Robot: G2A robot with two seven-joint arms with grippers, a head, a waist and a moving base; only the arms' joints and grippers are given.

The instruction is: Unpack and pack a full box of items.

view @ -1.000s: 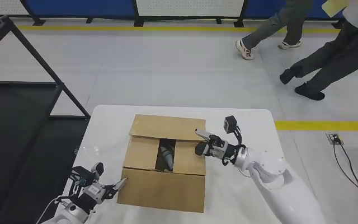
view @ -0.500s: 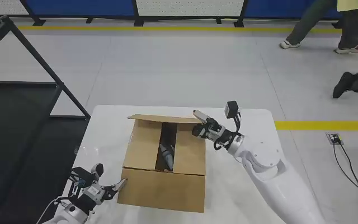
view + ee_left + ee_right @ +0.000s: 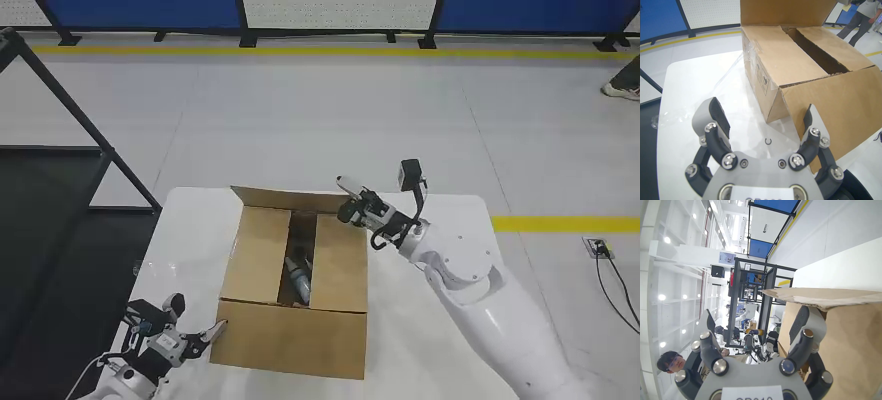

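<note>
The brown cardboard box (image 3: 262, 262) sits in the middle of the white table (image 3: 190, 230). Its far flap stands upright, its near flap hangs down the front, and the two side flaps lie almost flat with a dark slot between them. Through that slot shows a grey item (image 3: 296, 276), too small to make out. Up at the far right corner is the right gripper (image 3: 345, 198), fingers spread wide. In its wrist view one pad (image 3: 797, 323) sits close under a flap's ragged edge, though contact cannot be judged, and the other is out in open air. Down by the near left corner, the left gripper (image 3: 762, 108) hangs low over the table with fingers spread and nothing between them, one fingertip (image 3: 808, 115) just beside the hanging flap. A crumpled strip of clear tape (image 3: 668, 118) lies on the table nearby.
</note>
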